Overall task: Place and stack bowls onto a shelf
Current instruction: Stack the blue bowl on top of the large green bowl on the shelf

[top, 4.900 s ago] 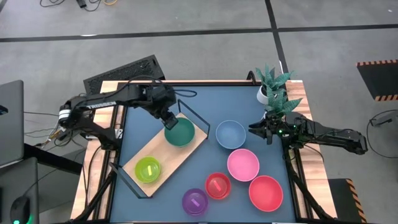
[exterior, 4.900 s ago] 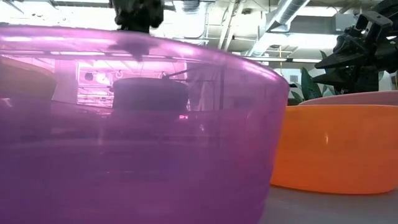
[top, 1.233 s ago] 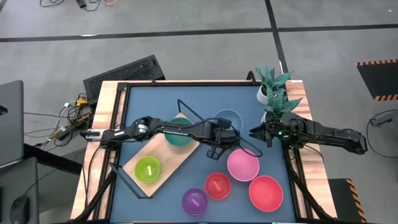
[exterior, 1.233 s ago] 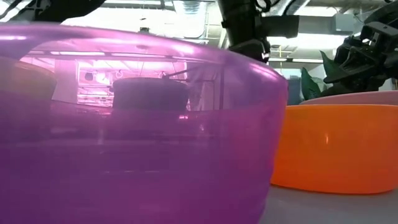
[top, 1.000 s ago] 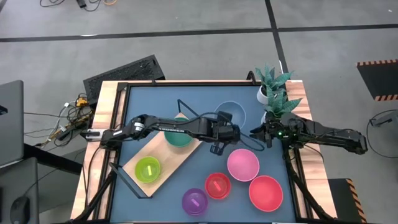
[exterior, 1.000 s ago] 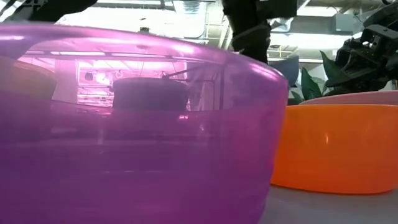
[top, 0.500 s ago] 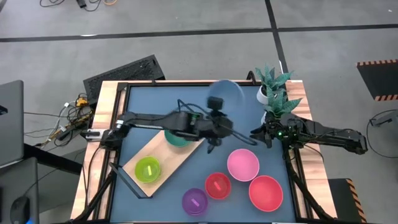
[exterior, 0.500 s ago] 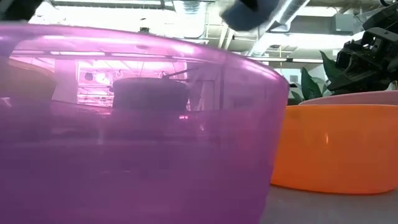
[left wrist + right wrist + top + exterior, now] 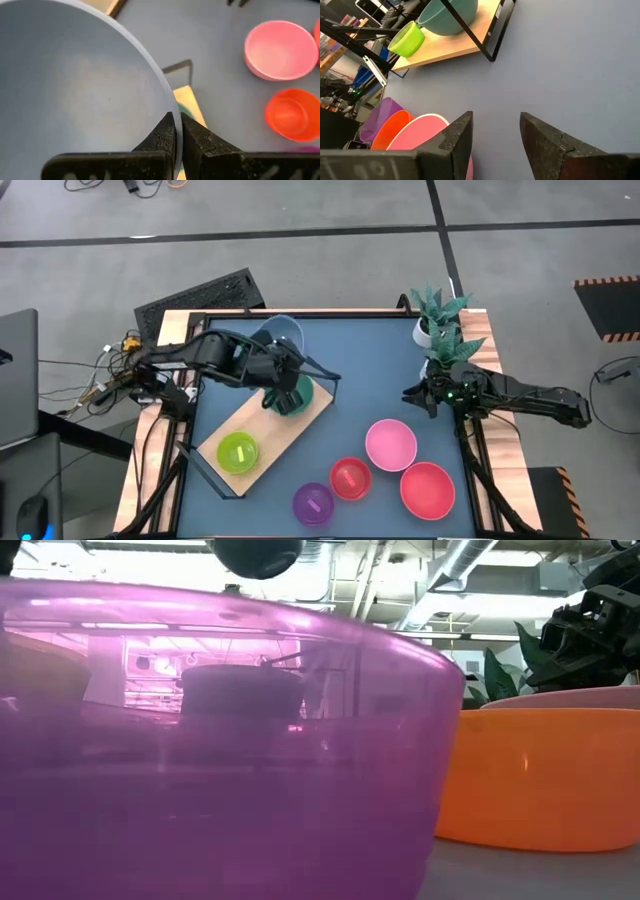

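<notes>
One blue bowl (image 9: 283, 333), pinched at its rim by the left hand (image 9: 176, 131), hangs just above and behind the dark green bowl (image 9: 291, 394) on the shelf (image 9: 262, 442), while the right hand (image 9: 495, 134) waits open at the worktop's right edge.

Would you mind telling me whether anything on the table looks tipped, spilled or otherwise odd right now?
Nothing is spilled. The only tilted thing is the blue bowl, pinched by its rim in the left gripper above the shelf. The other bowls sit upright.
</notes>
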You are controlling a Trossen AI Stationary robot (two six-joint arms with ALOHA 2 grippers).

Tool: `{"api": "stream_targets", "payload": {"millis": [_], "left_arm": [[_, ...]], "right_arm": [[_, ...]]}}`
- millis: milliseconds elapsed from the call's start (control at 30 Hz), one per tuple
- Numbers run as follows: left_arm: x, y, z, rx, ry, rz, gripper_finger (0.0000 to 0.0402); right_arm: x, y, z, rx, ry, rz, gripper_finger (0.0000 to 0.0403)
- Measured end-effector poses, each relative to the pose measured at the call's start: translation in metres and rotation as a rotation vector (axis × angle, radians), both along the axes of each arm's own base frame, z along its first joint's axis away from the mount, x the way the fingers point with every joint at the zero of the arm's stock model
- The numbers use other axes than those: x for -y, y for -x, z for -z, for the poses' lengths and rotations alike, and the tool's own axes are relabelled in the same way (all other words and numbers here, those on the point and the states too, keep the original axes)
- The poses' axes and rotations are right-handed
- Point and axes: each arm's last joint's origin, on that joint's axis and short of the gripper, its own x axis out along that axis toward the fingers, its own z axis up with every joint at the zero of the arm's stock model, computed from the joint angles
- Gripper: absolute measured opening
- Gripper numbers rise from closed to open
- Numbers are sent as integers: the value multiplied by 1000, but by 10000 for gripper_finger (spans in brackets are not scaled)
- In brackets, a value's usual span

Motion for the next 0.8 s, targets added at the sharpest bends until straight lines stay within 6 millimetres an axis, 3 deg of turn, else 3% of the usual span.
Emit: {"api": "stream_targets", "payload": {"millis": [100, 233, 467, 800], "left_arm": [[0, -11, 13, -49, 94, 1, 0], [4, -31, 48, -180, 136, 17, 0], [3, -47, 107, -349, 218, 23, 0], [-3, -57, 145, -376, 212, 76, 0]], "right_arm": [[0, 0, 0, 1, -18, 8, 189], [0, 0, 0, 1, -20, 12, 189], [0, 0, 0, 1, -22, 15, 189], [0, 0, 0, 1, -29, 18, 189]]}}
